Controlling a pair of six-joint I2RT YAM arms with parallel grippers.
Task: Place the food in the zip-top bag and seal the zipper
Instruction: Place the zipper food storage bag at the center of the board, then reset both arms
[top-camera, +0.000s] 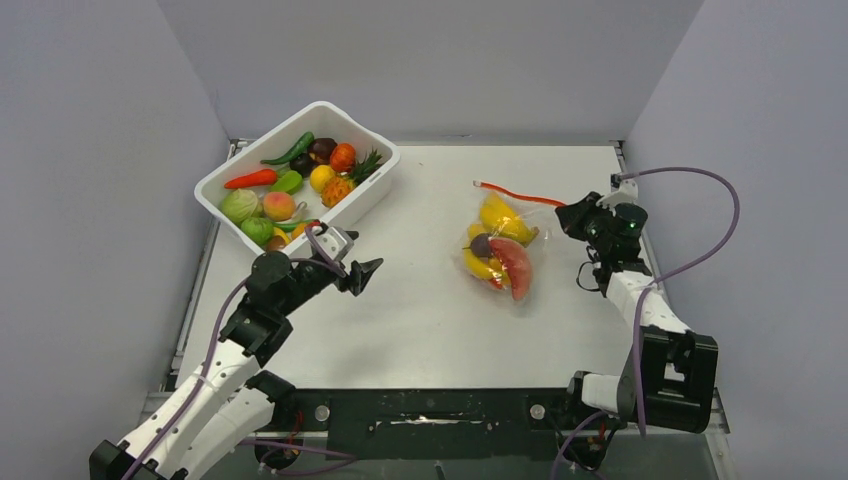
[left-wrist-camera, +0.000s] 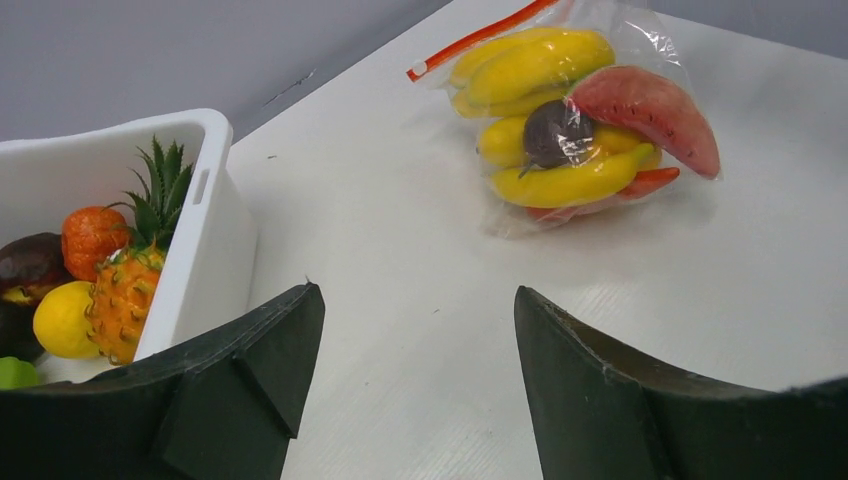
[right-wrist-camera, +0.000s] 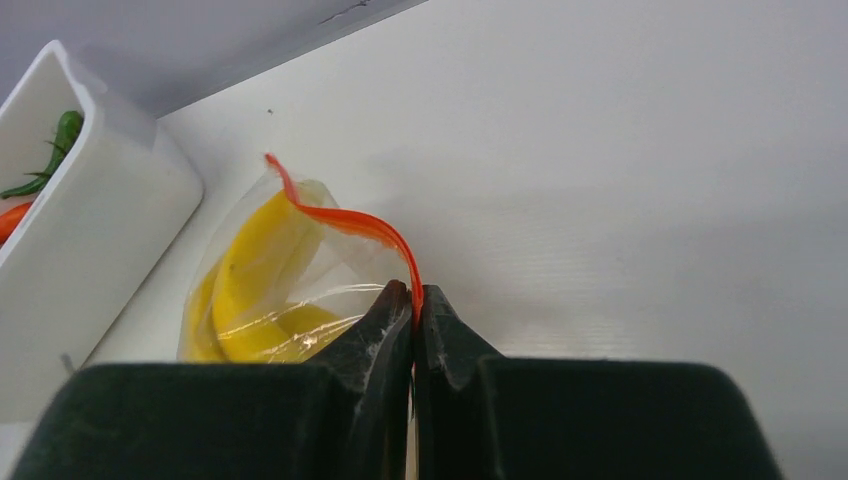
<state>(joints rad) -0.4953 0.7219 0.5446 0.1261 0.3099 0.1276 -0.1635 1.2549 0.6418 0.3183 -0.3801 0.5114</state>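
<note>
The zip-top bag (top-camera: 503, 250) lies on its side on the white desk (top-camera: 420, 320), right of centre, well apart from the white tub (top-camera: 372, 190) at the far left; its mouth points toward the back wall and the red zipper (top-camera: 520, 193) runs along that far edge. Toy food fills the bag: yellow bananas (left-wrist-camera: 530, 65) stacked together, a dark plum (left-wrist-camera: 557, 133) resting on them, a red wedge-shaped slice (left-wrist-camera: 650, 110) along one side, and an orange-red piece (left-wrist-camera: 650, 182) underneath.

The right gripper (top-camera: 575, 215) sits at the right end of the zipper; in the right wrist view its jaws are pressed together on the red strip (right-wrist-camera: 345, 218), which curves up and away from the right gripper (right-wrist-camera: 412, 295) over the clear film; whether the strip is sealed along its whole length I cannot tell.

The left gripper (top-camera: 362, 272) hovers above the desk just in front of the tub's near corner; its jaws stand wide apart with nothing between them, and only bare desk shows through the gap of the left gripper (left-wrist-camera: 415, 295).

The tub holds more toys: a pineapple (left-wrist-camera: 125, 290), a lemon (left-wrist-camera: 65, 320), a carrot (top-camera: 250, 179), a cabbage (top-camera: 240, 205), a peach (top-camera: 279, 206).
</note>
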